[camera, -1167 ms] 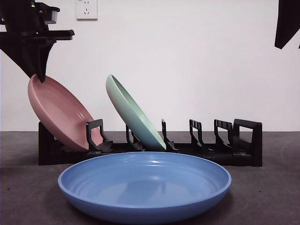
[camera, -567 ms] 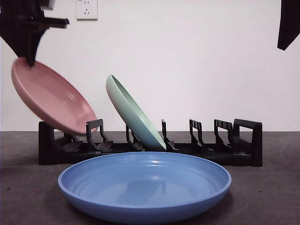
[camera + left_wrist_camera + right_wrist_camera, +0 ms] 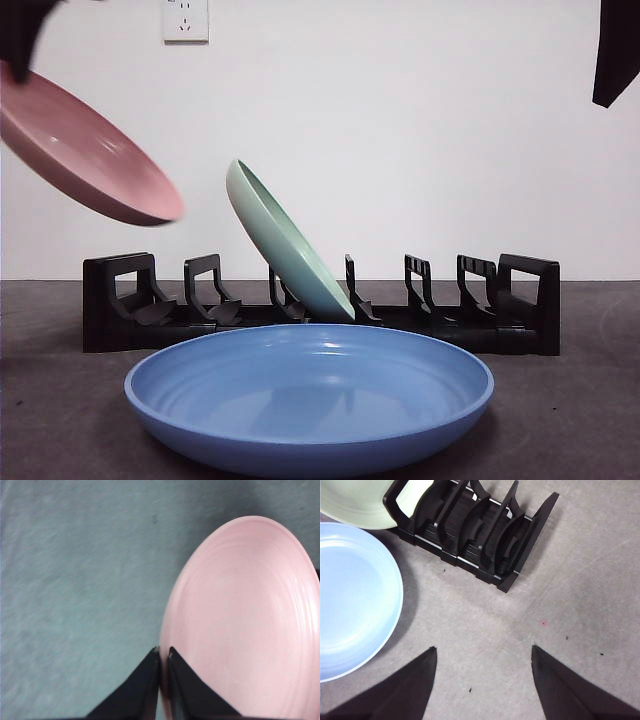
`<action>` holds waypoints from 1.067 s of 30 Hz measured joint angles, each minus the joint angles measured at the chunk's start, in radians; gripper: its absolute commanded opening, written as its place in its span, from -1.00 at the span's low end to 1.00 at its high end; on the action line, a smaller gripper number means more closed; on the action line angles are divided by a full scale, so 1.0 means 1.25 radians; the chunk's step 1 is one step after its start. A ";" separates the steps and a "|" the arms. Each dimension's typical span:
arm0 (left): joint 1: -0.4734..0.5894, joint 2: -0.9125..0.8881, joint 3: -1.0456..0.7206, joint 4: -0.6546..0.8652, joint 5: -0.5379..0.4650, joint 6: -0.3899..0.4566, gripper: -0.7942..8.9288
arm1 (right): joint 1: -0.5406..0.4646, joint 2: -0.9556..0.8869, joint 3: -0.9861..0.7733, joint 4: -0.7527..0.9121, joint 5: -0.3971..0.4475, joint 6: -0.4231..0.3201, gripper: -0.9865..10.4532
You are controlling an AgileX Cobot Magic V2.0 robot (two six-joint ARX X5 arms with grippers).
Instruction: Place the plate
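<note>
The work surface is a dark grey, matte table set against a plain white wall; a white wall socket is mounted at the 11 o'clock region of the front view.

The left gripper has its 2 black jaws pinched together on the rim of the round pink ceramic plate. In the front view this plate is in the air at 10 o'clock, tilted with its far edge low, clear of and above the left end of the black plastic slotted dish rack. The arm carrying it shows only as a dark tip at the top left corner. In the left wrist view the pink plate fills the area beside the jaws, with grey table beneath it.

The right gripper hangs over bare table with its 2 jaws spread wide apart and nothing between them. It appears as a dark shape at 2 o'clock in the front view.

A round pale green ceramic plate leans in a slot left of the rack's centre. A large round blue ceramic plate lies flat on the table at 6 o'clock, just in front of the rack.
</note>
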 measured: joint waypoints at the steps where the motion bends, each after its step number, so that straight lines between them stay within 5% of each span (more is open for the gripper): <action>1: 0.008 -0.012 0.000 -0.007 0.001 0.002 -0.81 | 0.000 0.000 0.000 0.000 0.000 0.000 -0.30; 10: 0.058 -0.161 -0.019 -0.020 0.144 0.002 -0.81 | 0.000 0.000 0.000 0.000 0.000 0.000 -0.30; 17: 0.060 -0.320 -0.168 -0.004 0.225 -0.008 -0.81 | 0.000 0.000 0.000 0.006 0.000 0.000 -0.30; 32: 0.058 -0.673 -0.599 0.063 0.393 -0.192 -0.81 | 0.000 0.000 0.000 0.008 0.000 0.000 -0.30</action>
